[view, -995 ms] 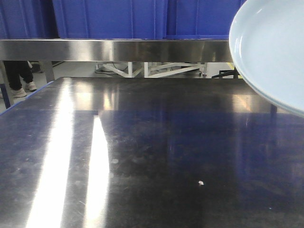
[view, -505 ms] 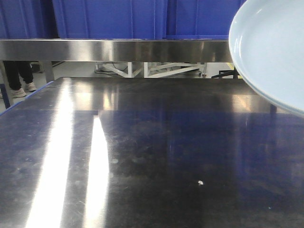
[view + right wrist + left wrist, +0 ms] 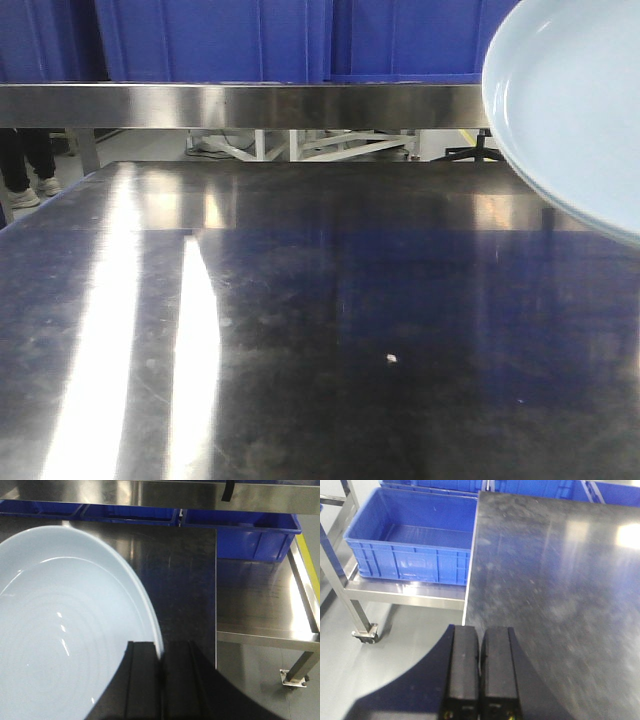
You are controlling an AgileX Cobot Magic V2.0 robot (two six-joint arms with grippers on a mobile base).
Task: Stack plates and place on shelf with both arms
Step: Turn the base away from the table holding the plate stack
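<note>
My right fingers are pinched narrow on the near rim of the plate. It hangs tilted above the worktop. In the front view it fills the upper right corner and covers the right end of the shelf rail. Whether a second plate lies under it I cannot tell.

My left fingers are pressed together with nothing between them, poised over the worktop's left edge and the grey floor. Just beyond that edge a blue crate sits on a low steel rack with a caster.

The worktop is dark, scuffed steel with streaks of glare and one small white speck. Blue crates stand above the shelf rail, and a person's legs show beneath it at left.
</note>
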